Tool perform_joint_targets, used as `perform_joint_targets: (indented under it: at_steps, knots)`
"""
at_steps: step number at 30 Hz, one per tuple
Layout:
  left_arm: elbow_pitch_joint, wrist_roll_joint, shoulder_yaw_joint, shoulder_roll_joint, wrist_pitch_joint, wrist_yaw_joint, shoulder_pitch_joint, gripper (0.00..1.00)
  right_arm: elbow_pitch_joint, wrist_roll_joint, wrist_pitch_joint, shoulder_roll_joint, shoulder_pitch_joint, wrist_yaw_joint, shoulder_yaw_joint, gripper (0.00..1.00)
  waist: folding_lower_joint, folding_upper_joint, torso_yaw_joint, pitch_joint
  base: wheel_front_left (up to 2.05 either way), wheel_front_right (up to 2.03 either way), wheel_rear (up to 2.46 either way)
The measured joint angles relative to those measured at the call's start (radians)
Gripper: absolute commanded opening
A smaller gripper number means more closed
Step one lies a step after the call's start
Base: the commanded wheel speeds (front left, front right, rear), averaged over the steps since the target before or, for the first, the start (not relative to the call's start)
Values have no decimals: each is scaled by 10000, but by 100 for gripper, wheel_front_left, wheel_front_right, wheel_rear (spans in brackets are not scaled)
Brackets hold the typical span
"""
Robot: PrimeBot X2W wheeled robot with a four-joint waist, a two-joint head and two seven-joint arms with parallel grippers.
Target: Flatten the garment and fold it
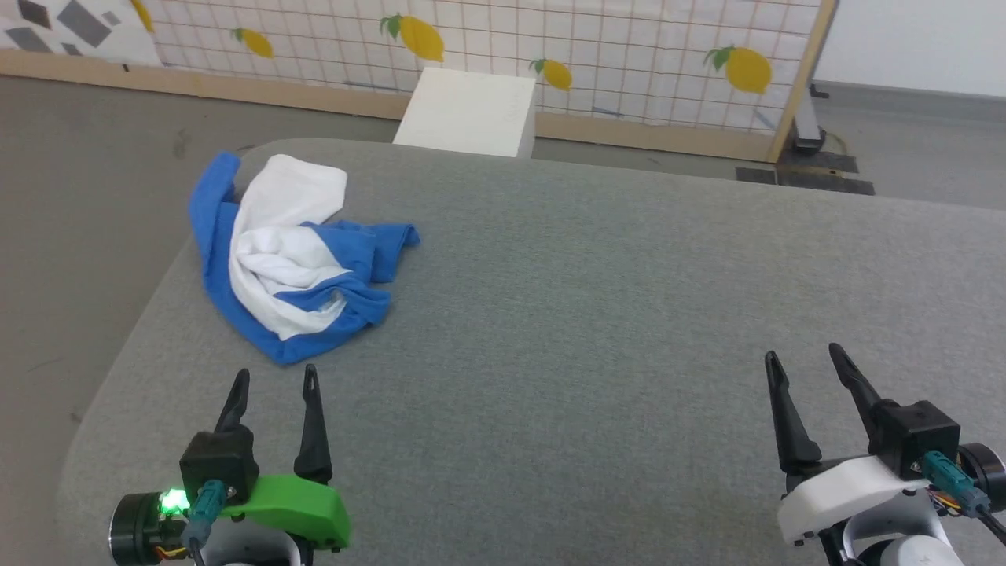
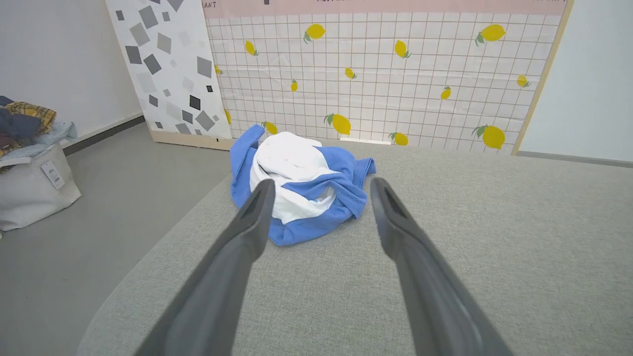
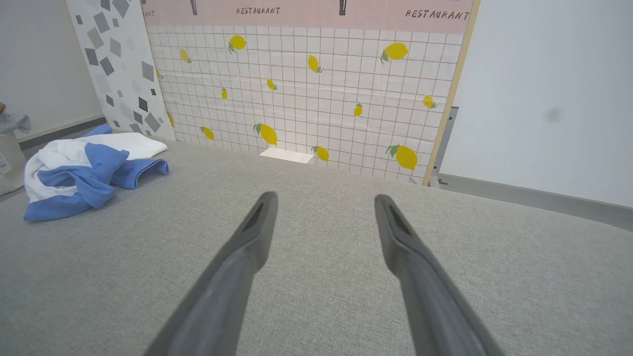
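Currently unstarted: garment [image 1: 291,251] lies crumpled; left end effector [image 1: 277,371] near it, right end effector [image 1: 803,353] well apart, both wide, empty. Next, probably: reach, spread.

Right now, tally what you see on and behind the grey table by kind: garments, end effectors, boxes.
garment: 1
left end effector and right end effector: 2
white box: 1
Total: 4

Grey padded table [image 1: 629,314] before a lemon-tiled panel [image 1: 629,47], grey floor [image 1: 78,157]

Soft cloth garment [image 1: 275,259], matt
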Motion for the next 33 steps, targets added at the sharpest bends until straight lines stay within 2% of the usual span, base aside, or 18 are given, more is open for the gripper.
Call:
perform_joint_targets:
  at_steps: [33]
  knots:
    - [-48, -349, 54, 0, -652, 240, 546, 100, 669, 54, -692, 4, 126, 0, 247, 100, 0, 0, 2280, -271, 0, 0, 0]
